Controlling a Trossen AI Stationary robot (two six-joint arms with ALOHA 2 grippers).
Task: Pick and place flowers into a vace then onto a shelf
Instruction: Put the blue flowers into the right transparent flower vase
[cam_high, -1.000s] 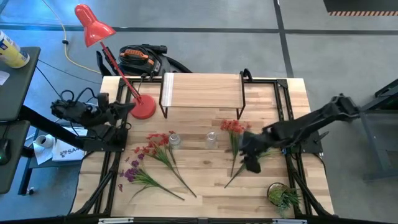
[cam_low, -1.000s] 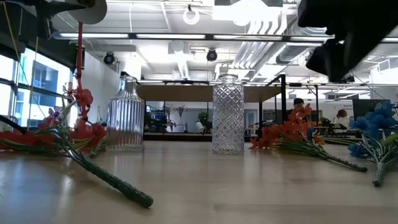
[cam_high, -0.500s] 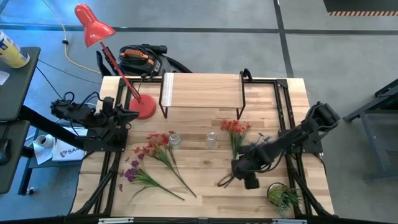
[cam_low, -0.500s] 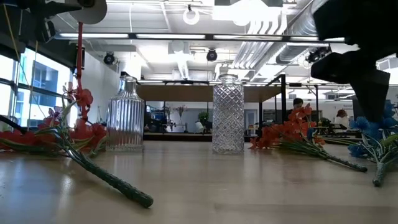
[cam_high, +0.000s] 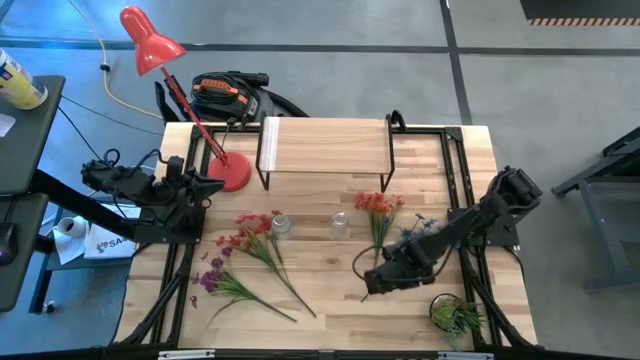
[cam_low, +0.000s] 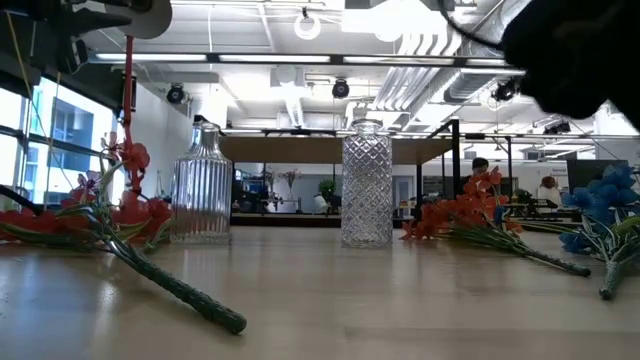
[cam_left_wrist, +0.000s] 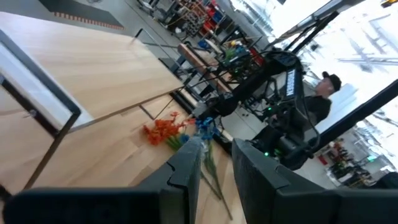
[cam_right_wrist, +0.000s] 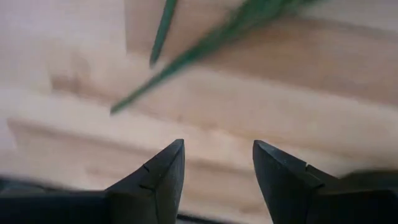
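Hovering low over the tabletop (cam_high: 320, 260), the right gripper (cam_right_wrist: 216, 169) has its fingers spread and empty, just beside the green stems of the orange and blue flowers (cam_high: 378, 215) before the shelf (cam_high: 325, 148).

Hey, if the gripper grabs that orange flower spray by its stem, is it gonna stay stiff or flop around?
Probably droops somewhat: the orange flower spray has a long thin stem with its blossoms bunched at one end. It looks light. The stem is narrow, so it may twist or slip between the right gripper's open fingers.
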